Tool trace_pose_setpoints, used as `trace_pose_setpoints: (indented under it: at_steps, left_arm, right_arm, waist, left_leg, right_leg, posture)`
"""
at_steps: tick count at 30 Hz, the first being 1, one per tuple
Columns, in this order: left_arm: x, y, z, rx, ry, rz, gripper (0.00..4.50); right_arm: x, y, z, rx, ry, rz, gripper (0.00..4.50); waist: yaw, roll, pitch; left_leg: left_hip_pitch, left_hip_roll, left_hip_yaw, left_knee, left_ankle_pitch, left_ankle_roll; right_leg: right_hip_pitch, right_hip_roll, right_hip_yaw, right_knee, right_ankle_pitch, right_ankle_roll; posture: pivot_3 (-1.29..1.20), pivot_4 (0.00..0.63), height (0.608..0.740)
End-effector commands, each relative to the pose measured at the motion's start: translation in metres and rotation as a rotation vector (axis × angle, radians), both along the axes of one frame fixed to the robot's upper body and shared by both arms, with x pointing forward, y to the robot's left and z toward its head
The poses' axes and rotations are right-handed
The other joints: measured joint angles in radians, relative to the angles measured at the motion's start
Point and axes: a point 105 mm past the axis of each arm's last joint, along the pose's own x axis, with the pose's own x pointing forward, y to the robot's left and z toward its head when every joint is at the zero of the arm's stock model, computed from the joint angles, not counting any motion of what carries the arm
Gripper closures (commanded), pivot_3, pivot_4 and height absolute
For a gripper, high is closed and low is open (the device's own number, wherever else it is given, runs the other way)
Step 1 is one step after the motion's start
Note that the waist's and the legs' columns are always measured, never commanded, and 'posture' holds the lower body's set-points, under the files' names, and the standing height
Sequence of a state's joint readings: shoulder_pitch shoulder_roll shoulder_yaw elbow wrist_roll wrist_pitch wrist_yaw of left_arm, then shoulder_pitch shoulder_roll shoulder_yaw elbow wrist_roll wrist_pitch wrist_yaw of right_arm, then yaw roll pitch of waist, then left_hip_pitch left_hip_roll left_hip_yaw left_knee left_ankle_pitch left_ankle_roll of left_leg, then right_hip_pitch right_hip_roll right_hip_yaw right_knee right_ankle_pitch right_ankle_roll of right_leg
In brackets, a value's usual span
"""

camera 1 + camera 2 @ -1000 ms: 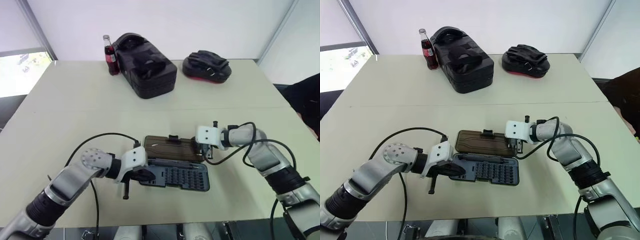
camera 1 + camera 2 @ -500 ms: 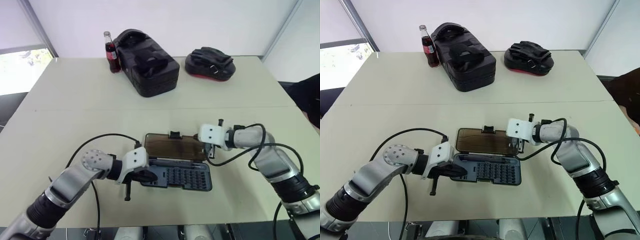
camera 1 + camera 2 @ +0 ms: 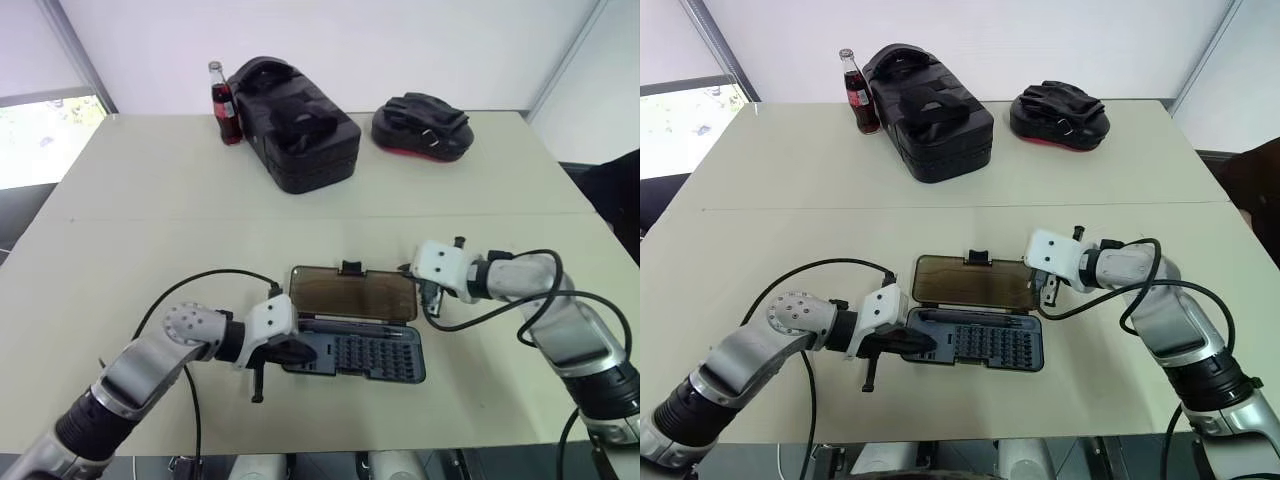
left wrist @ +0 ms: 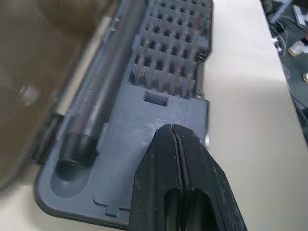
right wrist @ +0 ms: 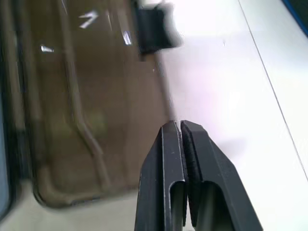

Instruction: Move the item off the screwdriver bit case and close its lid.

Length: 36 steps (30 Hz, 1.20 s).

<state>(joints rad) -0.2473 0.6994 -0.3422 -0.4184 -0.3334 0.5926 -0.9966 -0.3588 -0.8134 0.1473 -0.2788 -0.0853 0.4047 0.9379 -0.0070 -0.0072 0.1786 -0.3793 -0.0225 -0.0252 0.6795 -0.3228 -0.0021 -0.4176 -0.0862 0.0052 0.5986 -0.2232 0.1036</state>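
The screwdriver bit case (image 3: 370,355) lies open near the table's front, its dark grey-blue tray holding rows of bits and a black driver handle (image 4: 103,91). The smoky-brown lid (image 3: 350,295) lies folded back but tilted up a little behind the tray, with its black latch tab (image 3: 351,268) on the far edge. A tiny whitish sliver (image 5: 87,19) on the lid may be the item; I cannot tell. My left gripper (image 3: 305,352) is shut, its tips over the tray's left end. My right gripper (image 3: 430,303) is shut at the lid's far right corner, above the table.
A big bulky black case (image 3: 295,125) stands at the back of the table (image 3: 150,220), with a cola bottle (image 3: 222,100) to its left. A black and red pouch (image 3: 420,125) lies at the back right. Black cables loop from both wrists.
My right gripper has risen and drawn right, still at the lid's far right corner. The left gripper has stayed at the tray's left end. The camera has shifted slightly.
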Motion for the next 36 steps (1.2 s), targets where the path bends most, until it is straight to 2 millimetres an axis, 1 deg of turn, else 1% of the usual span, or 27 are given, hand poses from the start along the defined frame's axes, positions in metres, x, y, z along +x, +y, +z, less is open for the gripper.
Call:
trace_pose_setpoints:
  at_steps: [1, 5, 7, 10, 13, 16, 17, 18, 20, 23, 28, 32, 36]
  left_arm:
    - [0.005, -0.006, 0.015, -0.063, -0.091, -0.010, 4.50]
    - [0.003, -0.009, 0.015, -0.083, -0.089, -0.020, 4.50]
    - [0.002, -0.008, 0.014, -0.081, -0.076, -0.017, 4.50]
    - [-0.002, -0.006, 0.011, -0.066, -0.048, -0.026, 4.50]
    - [-0.007, -0.003, 0.008, -0.047, -0.021, -0.041, 4.50]
    - [-0.012, 0.003, 0.004, 0.001, -0.004, -0.057, 4.50]
    - [-0.011, 0.005, 0.003, 0.015, -0.009, -0.056, 4.50]
    - [-0.010, 0.006, 0.002, 0.026, -0.012, -0.050, 4.50]
    - [-0.007, 0.007, 0.001, 0.033, -0.015, -0.037, 4.50]
    - [-0.004, 0.007, 0.000, 0.054, -0.027, -0.028, 4.50]
    - [-0.003, 0.005, -0.002, 0.058, -0.038, -0.022, 4.50]
    - [-0.004, 0.004, -0.003, 0.053, -0.039, -0.015, 4.50]
    - [-0.006, 0.003, -0.005, 0.047, -0.033, -0.010, 4.50]
  right_arm:
    - [-0.001, -0.001, 0.011, -0.010, -0.052, 0.013, 4.42]
    - [-0.002, -0.001, 0.009, -0.015, -0.041, 0.021, 4.42]
    - [-0.001, 0.000, 0.009, -0.009, -0.037, 0.022, 4.42]
    - [0.002, 0.002, 0.010, -0.007, -0.032, 0.030, 4.42]
    - [0.006, 0.005, 0.016, 0.005, -0.036, 0.037, 4.42]
    - [0.009, 0.006, 0.021, -0.010, -0.025, 0.040, 3.66]
    - [0.009, 0.004, 0.020, -0.034, -0.012, 0.037, 3.25]
    - [0.010, 0.002, 0.019, -0.057, 0.003, 0.027, 2.63]
    - [0.012, 0.001, 0.018, -0.072, 0.031, 0.007, 1.75]
    - [0.014, 0.003, 0.018, -0.068, 0.063, -0.019, 1.75]
    - [0.017, -0.002, 0.006, -0.067, 0.154, -0.083, 1.75]
    - [0.011, -0.004, 0.000, -0.066, 0.224, -0.077, 1.75]
    - [0.009, -0.006, -0.006, -0.072, 0.254, -0.088, 1.75]
  waist:
    - [-0.001, 0.000, 0.000]
    - [-0.002, 0.001, 0.001]
    - [-0.002, 0.001, 0.001]
    - [-0.003, 0.002, 0.001]
    - [-0.004, 0.002, 0.001]
    - [-0.004, 0.002, 0.002]
    - [-0.004, 0.003, 0.002]
    - [-0.004, 0.003, 0.002]
    - [-0.001, 0.003, 0.002]
    - [-0.002, 0.003, 0.002]
    - [-0.001, 0.003, 0.002]
    - [-0.003, 0.003, 0.001]
    - [-0.003, 0.003, 0.001]
  left_leg:
    - [-0.001, 0.000, 0.000, 0.000, 0.000, 0.000]
    - [-0.011, 0.000, 0.000, 0.001, 0.001, -0.001]
    - [-0.011, 0.000, 0.000, 0.001, 0.001, -0.001]
    - [-0.011, 0.000, 0.000, 0.001, 0.001, -0.001]
    - [-0.011, 0.000, 0.000, 0.001, 0.001, -0.001]
    - [-0.011, 0.000, 0.000, 0.001, 0.001, -0.001]
    - [-0.011, 0.000, -0.001, 0.001, 0.001, -0.001]
    - [-0.011, 0.000, -0.001, 0.001, 0.001, -0.001]
    - [-0.011, 0.000, -0.001, 0.001, 0.001, -0.001]
    - [-0.011, 0.000, -0.001, 0.002, 0.001, -0.001]
    - [-0.011, 0.000, -0.001, 0.002, 0.001, -0.001]
    - [-0.011, 0.000, -0.001, 0.003, 0.001, -0.001]
    - [-0.010, 0.000, -0.001, 0.003, 0.001, -0.001]
  right_leg:
    - [-0.001, 0.000, 0.000, 0.000, 0.000, 0.000]
    - [-0.011, 0.002, 0.000, 0.001, 0.001, 0.001]
    - [-0.011, 0.002, 0.000, 0.001, 0.002, 0.003]
    - [-0.011, 0.002, -0.001, 0.001, 0.002, 0.003]
    - [-0.011, 0.002, -0.001, 0.001, 0.002, 0.003]
    - [-0.011, 0.003, -0.001, 0.001, 0.002, 0.003]
    - [-0.011, 0.003, -0.001, 0.001, 0.002, 0.003]
    - [-0.011, 0.003, -0.001, 0.001, 0.002, 0.003]
    - [-0.011, 0.003, -0.001, 0.001, 0.002, 0.003]
    - [-0.010, 0.003, -0.001, 0.001, 0.002, 0.003]
    - [-0.010, 0.003, -0.001, 0.003, 0.002, 0.004]
    - [-0.010, 0.003, -0.001, 0.003, 0.002, 0.004]
    - [-0.010, 0.003, -0.001, 0.005, 0.002, 0.004]
  posture:
    - [0.00, 0.150, 0.740]
    - [0.00, 0.150, 0.740]
    - [0.00, 0.150, 0.740]
    - [0.00, 0.150, 0.740]
    - [0.00, 0.150, 0.740]
    - [0.00, 0.150, 0.740]
    - [0.00, 0.150, 0.740]
    - [0.00, 0.150, 0.740]
    - [0.00, 0.150, 0.740]
    - [0.00, 0.150, 0.740]
    - [0.00, 0.150, 0.740]
    - [0.00, 0.150, 0.740]
    - [0.00, 0.150, 0.740]
